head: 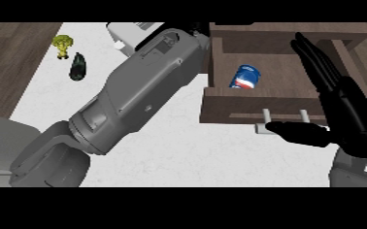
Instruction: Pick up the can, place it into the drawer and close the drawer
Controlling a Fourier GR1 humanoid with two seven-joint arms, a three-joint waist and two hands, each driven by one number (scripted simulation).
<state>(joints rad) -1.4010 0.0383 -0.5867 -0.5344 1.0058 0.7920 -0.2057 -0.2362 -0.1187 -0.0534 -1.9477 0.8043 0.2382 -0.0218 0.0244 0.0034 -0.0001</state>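
With the can [245, 77] lying in the open drawer [215, 104], its front is best pushed squarely — right hand [337, 111] flat, fingers straight, holding nothing.

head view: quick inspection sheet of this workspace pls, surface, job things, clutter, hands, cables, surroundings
surface: white speckled counter, dark wood strip along its left edge.
job's things: blue, white and red can lies inside the open wooden drawer; the drawer's pale handle faces the robot.
clutter: yellow-green broccoli-like item and a dark elongated vegetable at the far left of the counter; part of a white object shows behind the left forearm.
hands: right hand open, fingers straight over the drawer's right side, thumb by the handle; left hand hidden, only its grey forearm shows.
cables: nothing seen.
surroundings: nothing seen.
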